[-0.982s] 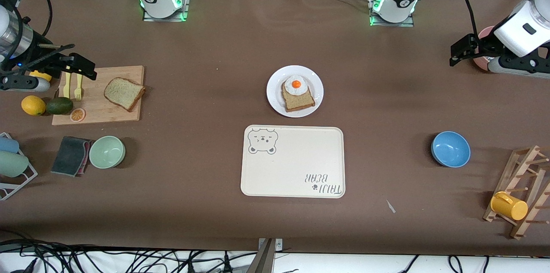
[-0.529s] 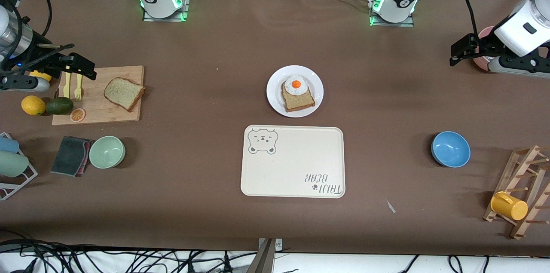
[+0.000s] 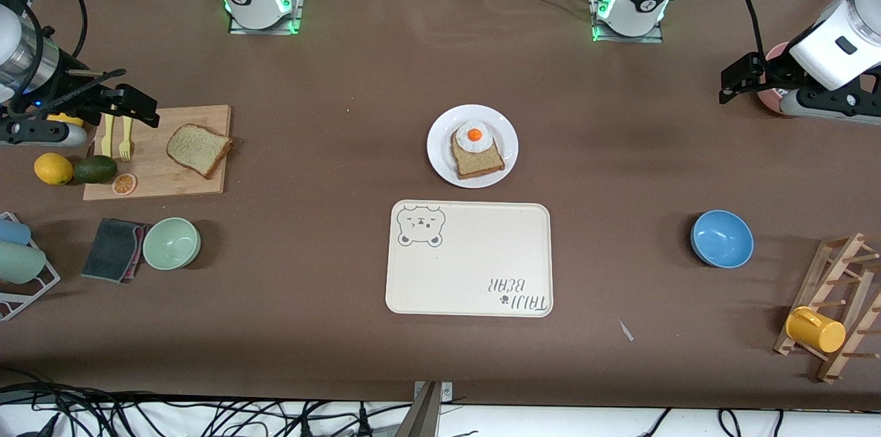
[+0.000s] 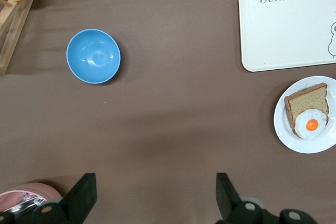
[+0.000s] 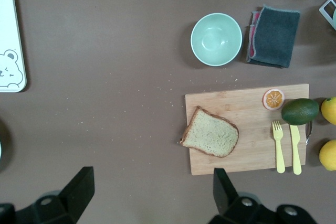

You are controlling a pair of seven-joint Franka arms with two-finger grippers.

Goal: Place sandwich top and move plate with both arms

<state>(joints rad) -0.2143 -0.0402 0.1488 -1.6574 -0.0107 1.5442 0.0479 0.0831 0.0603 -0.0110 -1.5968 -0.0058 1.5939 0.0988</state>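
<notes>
The sandwich top (image 3: 199, 149) lies on the cutting board (image 3: 157, 175) at the right arm's end of the tabletop (image 3: 330, 148). The plate (image 3: 472, 146), carrying toast (image 3: 478, 160) and egg (image 3: 473, 135), sits mid-table. The right gripper (image 3: 127, 110) hovers over the board, jaws released; the left gripper (image 3: 738, 82), jaws released, waits over its own end.

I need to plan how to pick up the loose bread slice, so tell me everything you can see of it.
The bread slice is roughly square, light tan and speckled, with a darker brown crust around its edge. It lies flat and turned at an angle on the wooden cutting board, near the board's edge that faces the plate. Only the board touches it; the yellow fork lies apart on the same board. Nothing is stacked on it, and no gripper is holding it.
</notes>
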